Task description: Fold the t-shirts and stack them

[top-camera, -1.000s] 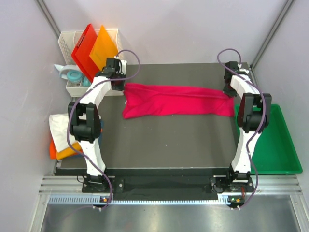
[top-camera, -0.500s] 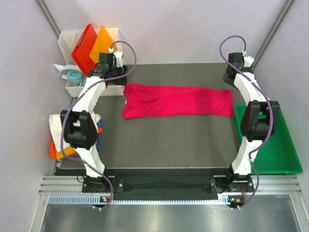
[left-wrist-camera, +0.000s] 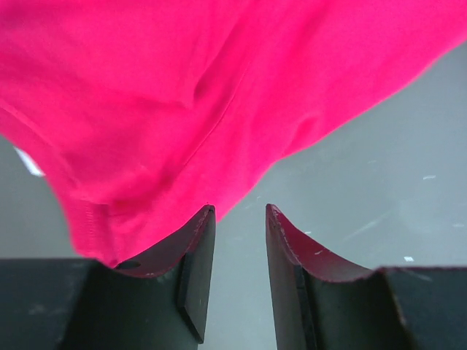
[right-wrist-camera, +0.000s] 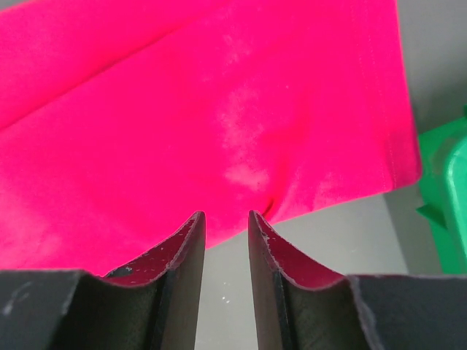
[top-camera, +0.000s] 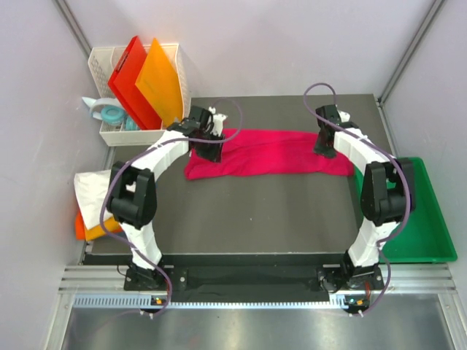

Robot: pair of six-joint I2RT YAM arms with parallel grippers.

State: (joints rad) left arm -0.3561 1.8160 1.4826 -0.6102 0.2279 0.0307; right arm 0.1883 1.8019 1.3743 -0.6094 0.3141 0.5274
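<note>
The large crimson-pink t-shirt lies folded into a long band across the back of the dark table. My left gripper hovers over the shirt's left end. In the left wrist view it is open and empty, with the shirt's edge just ahead of the fingertips. My right gripper hovers over the shirt's right end. In the right wrist view it is open by a narrow gap and empty, at the shirt's near edge. A white shirt and an orange folded one lie off the table's left side. The blue one is hidden.
A white basket at the back left holds the red and orange plastic boards, with tape rolls beside it. A green tray sits at the table's right edge and shows in the right wrist view.
Both grippers have moved inward from the back corners of the table to above the two ends of the crimson-pink shirt. The shirt has not moved.
</note>
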